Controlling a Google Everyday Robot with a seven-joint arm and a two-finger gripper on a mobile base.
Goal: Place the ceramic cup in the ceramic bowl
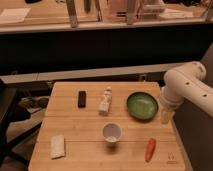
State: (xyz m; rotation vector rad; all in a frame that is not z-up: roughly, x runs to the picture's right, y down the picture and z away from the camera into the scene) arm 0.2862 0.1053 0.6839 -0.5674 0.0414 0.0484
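Observation:
The ceramic cup (pixel 112 133) is small, white and round with a pale lavender inside. It stands upright on the wooden table (pixel 80 125), front of centre. The ceramic bowl (pixel 142 105) is shallow and green with a darker rim, and sits at the right of the table, behind and to the right of the cup. My white arm (pixel 187 87) comes in from the right. The gripper (pixel 166 116) hangs well above the table's right edge, just right of the bowl and well away from the cup.
A white bottle-shaped figure (pixel 105 100) stands left of the bowl. A black block (pixel 82 98) lies further left. A white packet (pixel 58 146) lies at the front left and an orange carrot (pixel 150 149) at the front right. A dark counter wall runs behind the table.

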